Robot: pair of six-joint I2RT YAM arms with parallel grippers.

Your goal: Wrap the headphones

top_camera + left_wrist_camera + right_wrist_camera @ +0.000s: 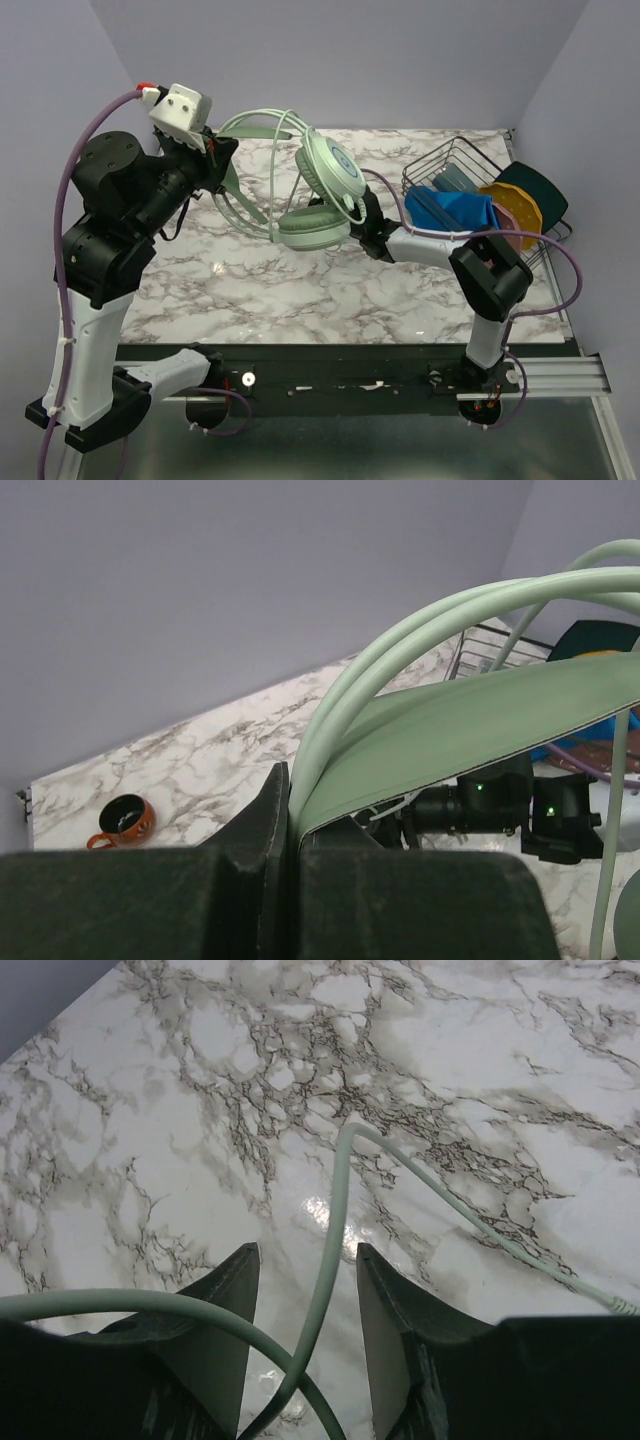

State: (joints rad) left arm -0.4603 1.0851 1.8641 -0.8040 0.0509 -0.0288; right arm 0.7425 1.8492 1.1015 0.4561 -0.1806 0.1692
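The pale mint-green headphones (328, 168) hang above the marble table (300, 290). The upper cup faces the camera and the lower cup (308, 228) is below it. My left gripper (220, 152) is shut on the slim headband (450, 720), which is pinched between its jaws (287, 795). The thin green cable (262, 120) loops over the headband. My right gripper (366, 212) sits just behind the cups and is partly hidden by them. In the right wrist view it (305, 1260) is open, and the cable (328, 1260) runs between its fingers (225, 1330) without being gripped.
A wire basket (462, 160) at the right back holds a blue cloth (450, 210) and pink, orange and dark green plates. A small orange cup (125, 820) stands near the table's far left edge. Purple walls close in the back and sides.
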